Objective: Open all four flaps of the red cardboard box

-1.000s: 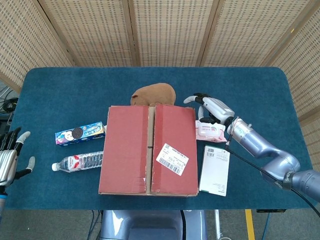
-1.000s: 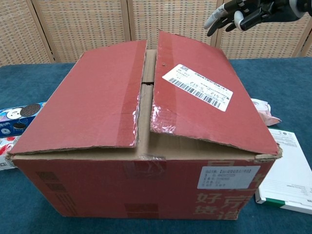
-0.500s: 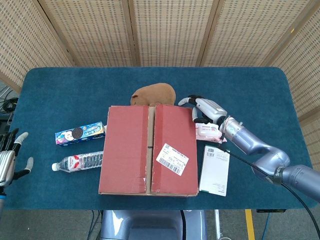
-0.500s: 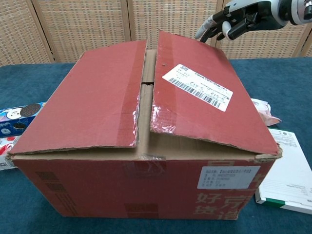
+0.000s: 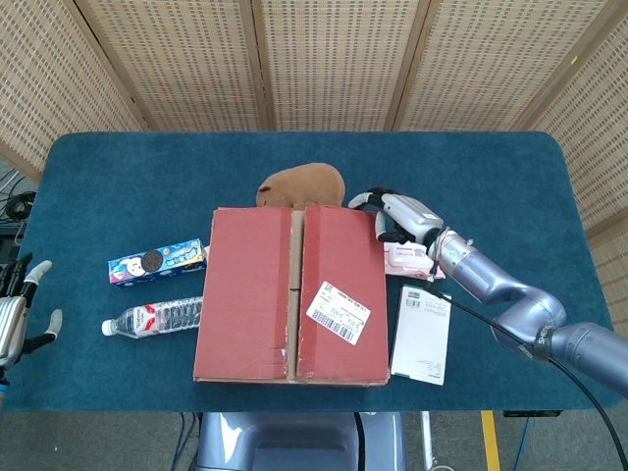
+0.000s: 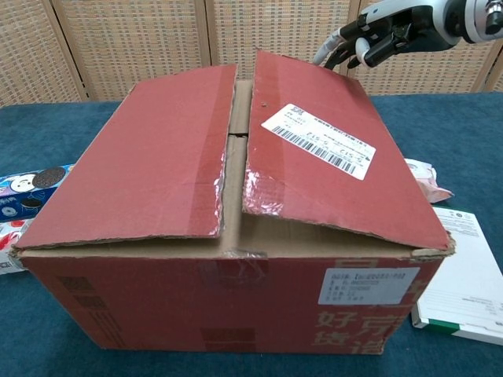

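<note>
**Right hand at the far corner of the box: risks before the first flap lifts**

The red cardboard box point(image 5: 291, 294) sits mid-table on the dark blue cloth-covered table point(image 5: 491, 177), its two long top flaps not yet opened. The right-side flap with the white shipping label point(image 6: 314, 153) is tilted, its centre edge raised above the left-side flap point(image 6: 149, 165); a gap along the seam exposes brown card below. The right hand point(image 5: 392, 214) hovers at the far right corner of the box, fingers curled partway and holding nothing; whether the fingertips point(image 6: 334, 49) touch the flap edge cannot be told from either view. The left hand point(image 5: 15, 312) waits at the table edge, well apart from the box, fingers spread and empty.

Judged risks from this position:

- The fingertips are at the flap's far, free edge. Pressing there would likely push the flap down or shove the whole box toward the left hand, not lift it.
- Just below the right palm lies a pink-and-white soft wipes packet point(image 5: 410, 259), and nearer the forearm a white flat carton point(image 5: 422, 334); a downward sweep could drag either.
- Behind the fingers rests a brown plush toy point(image 5: 302, 184), liable to be knocked.
- The unheld box may slide toward the blue biscuit packet point(image 5: 157, 261) and clear plastic water bottle point(image 5: 153, 317) beyond its left side.
</note>
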Controlling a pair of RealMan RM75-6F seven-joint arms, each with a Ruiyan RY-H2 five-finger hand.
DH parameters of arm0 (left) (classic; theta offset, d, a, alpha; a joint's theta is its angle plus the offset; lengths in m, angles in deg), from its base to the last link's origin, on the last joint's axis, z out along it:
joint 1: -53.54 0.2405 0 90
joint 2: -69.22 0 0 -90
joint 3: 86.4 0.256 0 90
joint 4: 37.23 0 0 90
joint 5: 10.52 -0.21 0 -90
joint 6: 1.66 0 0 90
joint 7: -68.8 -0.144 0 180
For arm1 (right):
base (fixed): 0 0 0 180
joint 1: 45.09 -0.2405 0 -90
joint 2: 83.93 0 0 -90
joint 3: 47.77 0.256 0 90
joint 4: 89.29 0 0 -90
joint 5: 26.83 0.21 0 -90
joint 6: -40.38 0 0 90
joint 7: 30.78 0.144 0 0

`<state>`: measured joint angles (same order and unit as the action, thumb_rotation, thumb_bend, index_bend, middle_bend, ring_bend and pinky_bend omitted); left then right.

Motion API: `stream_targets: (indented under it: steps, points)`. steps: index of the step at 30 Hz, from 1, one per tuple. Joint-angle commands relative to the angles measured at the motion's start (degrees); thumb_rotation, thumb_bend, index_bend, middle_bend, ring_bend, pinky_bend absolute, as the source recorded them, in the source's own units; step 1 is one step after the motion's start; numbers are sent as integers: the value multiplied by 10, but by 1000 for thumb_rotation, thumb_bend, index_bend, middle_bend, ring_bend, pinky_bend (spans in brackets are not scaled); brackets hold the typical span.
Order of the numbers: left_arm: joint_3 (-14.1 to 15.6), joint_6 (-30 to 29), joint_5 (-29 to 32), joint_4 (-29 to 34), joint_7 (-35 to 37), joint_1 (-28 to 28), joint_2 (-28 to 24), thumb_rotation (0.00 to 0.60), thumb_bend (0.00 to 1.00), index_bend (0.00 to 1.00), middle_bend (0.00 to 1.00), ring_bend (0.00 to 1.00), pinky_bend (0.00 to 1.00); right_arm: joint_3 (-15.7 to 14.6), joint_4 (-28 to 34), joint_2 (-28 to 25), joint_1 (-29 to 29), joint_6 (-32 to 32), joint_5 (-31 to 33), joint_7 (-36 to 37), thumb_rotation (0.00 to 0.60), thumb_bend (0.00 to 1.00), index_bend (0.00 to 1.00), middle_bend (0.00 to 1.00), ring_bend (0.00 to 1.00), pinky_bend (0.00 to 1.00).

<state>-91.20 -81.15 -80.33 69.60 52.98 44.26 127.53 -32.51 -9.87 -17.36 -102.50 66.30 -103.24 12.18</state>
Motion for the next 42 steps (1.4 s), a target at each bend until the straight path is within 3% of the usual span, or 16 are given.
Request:
stream_targets:
  steps: [1, 12, 30, 42]
  points:
    - [-1, 0, 1, 0, -1, -1, 1, 494, 465, 114, 0, 0, 0, 0, 1, -1, 1, 0, -1, 0, 600, 1000, 217, 314, 0, 0]
    - [-1, -2, -1, -3, 3, 1, 1, 497, 465, 115, 0, 0, 0, 8, 30, -32, 10, 5, -10, 23, 600, 1000, 217, 408, 0, 0]
    - [-2, -9, -9, 0, 5, 3, 0, 494, 465, 116, 0, 0, 0, 29, 94, -136, 29, 15, -52, 115, 600, 1000, 217, 410, 0, 0]
    - [-2, -10, -12, 3, 2, 3, -2, 495, 465, 118, 0, 0, 0, 11, 85, -178, 32, 26, -109, 192, 600, 1000, 218, 406, 0, 0]
